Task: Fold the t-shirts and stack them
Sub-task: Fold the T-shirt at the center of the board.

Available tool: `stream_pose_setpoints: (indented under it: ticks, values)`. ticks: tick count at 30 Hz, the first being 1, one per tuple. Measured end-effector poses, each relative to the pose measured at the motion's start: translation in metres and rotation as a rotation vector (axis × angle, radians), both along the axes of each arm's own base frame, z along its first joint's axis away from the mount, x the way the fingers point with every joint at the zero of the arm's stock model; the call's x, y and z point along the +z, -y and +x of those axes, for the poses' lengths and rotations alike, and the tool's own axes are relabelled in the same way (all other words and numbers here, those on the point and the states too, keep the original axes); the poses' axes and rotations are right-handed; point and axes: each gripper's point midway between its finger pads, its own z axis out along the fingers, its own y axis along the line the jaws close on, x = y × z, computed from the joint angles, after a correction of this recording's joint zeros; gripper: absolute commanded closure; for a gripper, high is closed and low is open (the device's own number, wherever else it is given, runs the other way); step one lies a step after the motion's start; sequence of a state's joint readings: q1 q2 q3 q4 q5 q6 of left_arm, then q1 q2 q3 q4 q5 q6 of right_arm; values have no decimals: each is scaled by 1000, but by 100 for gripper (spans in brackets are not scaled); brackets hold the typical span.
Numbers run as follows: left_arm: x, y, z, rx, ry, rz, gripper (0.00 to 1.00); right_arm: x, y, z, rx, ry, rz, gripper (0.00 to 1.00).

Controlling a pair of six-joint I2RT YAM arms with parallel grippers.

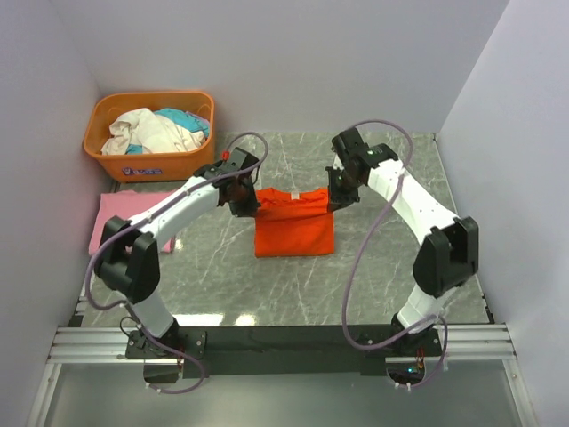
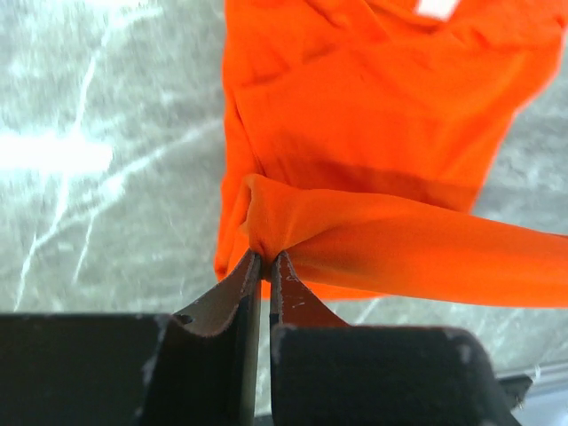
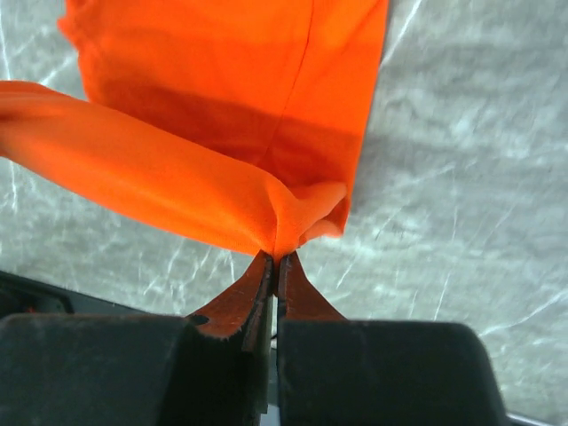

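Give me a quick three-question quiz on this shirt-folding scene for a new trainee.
1. True or false: the left tool and right tool are each shut on the orange t-shirt.
2. The pink t-shirt lies: A) held by a tool, B) flat on the table, left side, C) under the orange t-shirt.
3. Which edge of the orange t-shirt is gripped, nearest the arm bases or farthest?
Key: 1 true; 2 B; 3 nearest.

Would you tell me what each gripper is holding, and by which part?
Both hold the orange t-shirt by its near edge: the left gripper pinches a bunched fold at the left end, the right gripper one at the right end.
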State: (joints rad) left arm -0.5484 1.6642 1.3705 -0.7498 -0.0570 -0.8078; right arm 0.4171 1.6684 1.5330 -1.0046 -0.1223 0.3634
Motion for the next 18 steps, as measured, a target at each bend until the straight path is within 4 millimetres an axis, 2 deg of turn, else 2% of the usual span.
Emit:
stream_pose_setpoints:
  ticks: [3,11,16,18]
  values:
    - [-9,-2,13,6,-7,9,99,-7,1,16,1,-8,-9,100]
    - [-13,-4,50,22,37,-28,99,-26,4,47,-11,-23,-13,100]
    - [-37,-4,63,22,17,-23,99,-42,3,60,-19,-36,-6,100]
    - [-50,-3,68,19,4,-18,96,-54,4,65,-24,-50,-9,99]
